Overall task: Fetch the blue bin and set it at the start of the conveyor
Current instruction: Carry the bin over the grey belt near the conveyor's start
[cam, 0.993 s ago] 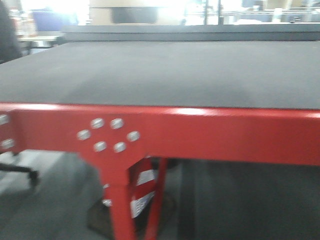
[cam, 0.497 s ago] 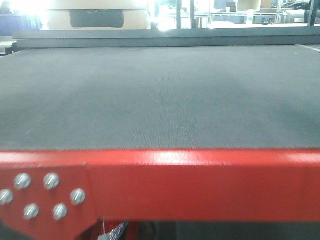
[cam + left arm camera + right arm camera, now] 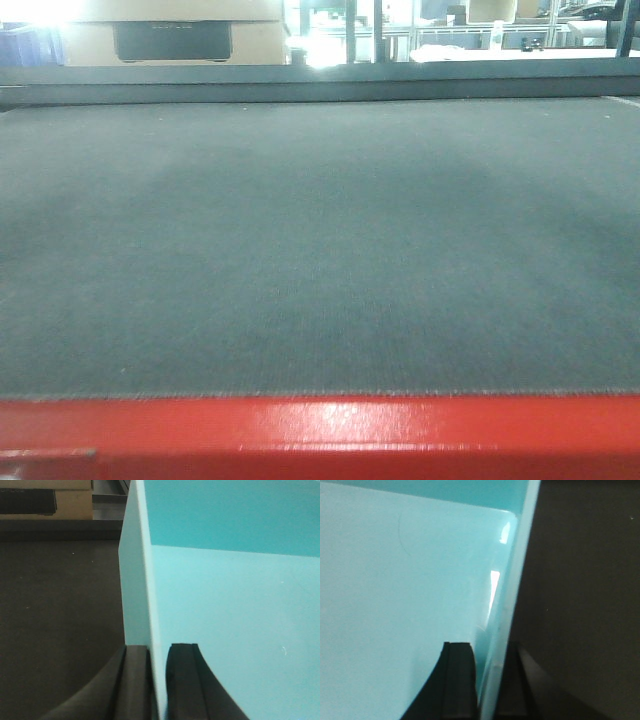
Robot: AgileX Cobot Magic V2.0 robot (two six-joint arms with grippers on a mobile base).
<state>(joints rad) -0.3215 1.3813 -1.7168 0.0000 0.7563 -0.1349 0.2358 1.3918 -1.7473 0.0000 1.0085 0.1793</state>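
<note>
The blue bin (image 3: 225,610) is a light cyan tub that fills the left wrist view; it also fills the right wrist view (image 3: 395,595). My left gripper (image 3: 156,652) is shut on the bin's left wall, one finger inside and one outside. My right gripper (image 3: 490,652) is shut on the bin's right wall the same way. The dark grey belt (image 3: 55,610) lies under and beside the bin, and shows in the right wrist view (image 3: 580,595). In the front view the conveyor start (image 3: 320,250) is a wide grey belt with its red frame edge (image 3: 320,435) along the bottom. The bin and grippers are out of that view.
A cardboard box with a dark panel (image 3: 170,38) stands beyond the belt's far end at the left. Glass-fronted shelving and bright windows (image 3: 480,25) stand behind at the right. A raised grey lip (image 3: 320,80) crosses the belt's far end.
The front view has closed in on the conveyor. The red frame has dropped to the bottom edge, its bolts and leg have left view, and the belt fills the picture.
</note>
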